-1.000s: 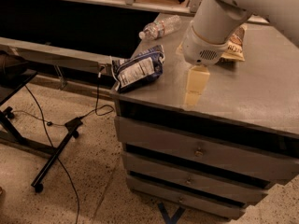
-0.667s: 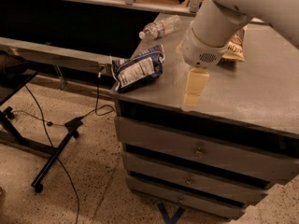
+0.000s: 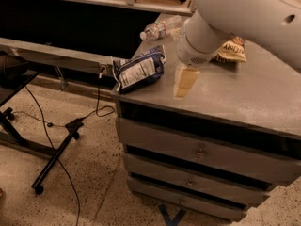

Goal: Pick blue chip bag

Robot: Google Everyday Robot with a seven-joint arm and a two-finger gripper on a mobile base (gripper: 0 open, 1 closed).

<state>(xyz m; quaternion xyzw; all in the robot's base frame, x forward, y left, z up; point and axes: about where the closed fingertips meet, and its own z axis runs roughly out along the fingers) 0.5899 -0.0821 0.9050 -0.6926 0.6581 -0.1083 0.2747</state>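
Note:
The blue chip bag lies crinkled at the front left corner of the grey cabinet top, white label panel facing up. My gripper hangs from the white arm, low over the top and a short way to the right of the bag, apart from it. Nothing shows in the gripper.
A clear water bottle lies behind the bag. A tan-and-brown chip bag lies behind the arm. The cabinet has drawers below. A black stand leg and cables are on the floor to the left.
My gripper has shifted a little to the left, closer to the blue chip bag. The bag and the other things have not moved.

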